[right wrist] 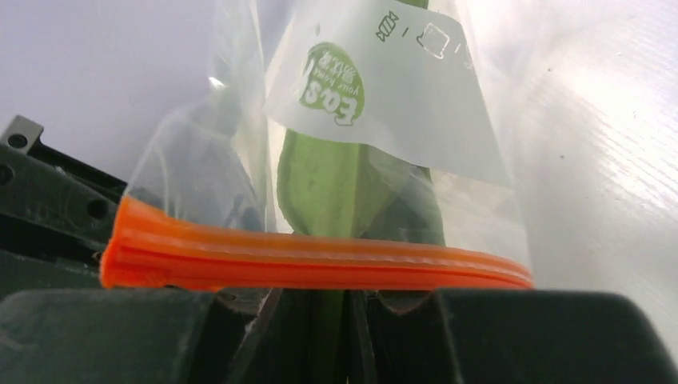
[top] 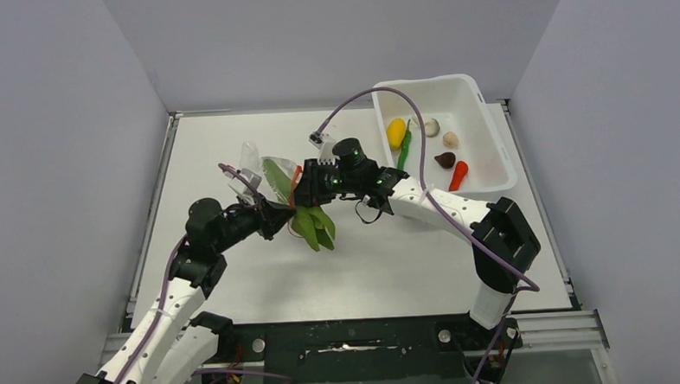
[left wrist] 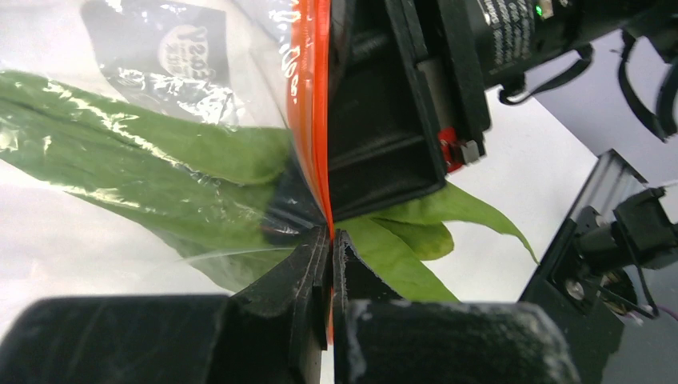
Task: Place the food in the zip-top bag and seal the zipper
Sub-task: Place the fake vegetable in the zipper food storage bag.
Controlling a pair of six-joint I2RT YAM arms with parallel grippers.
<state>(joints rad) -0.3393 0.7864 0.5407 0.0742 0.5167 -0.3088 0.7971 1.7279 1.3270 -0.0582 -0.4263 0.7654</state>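
Entry: leaf (left wrist: 400, 256), halfway through zipper (left wrist: 320, 120) of zip-top bag (right wrist: 472, 104). I have left gripper (left wrist: 330, 234) pinched on zipper, right gripper (right wrist: 320, 314) clamping leaf. Next: feed leaf deeper past zipper, release.

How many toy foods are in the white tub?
6, all in the tub: yellow lump, green pepper, beige piece, second beige piece, maroon piece, orange-red cone. Another could be hidden.

Glossy crinkled clear plastic zip-top bag (left wrist: 120, 72), ridged orange plastic zipper (right wrist: 320, 262), matt green leaf (left wrist: 392, 256), smooth white plastic tub (top: 493, 138)
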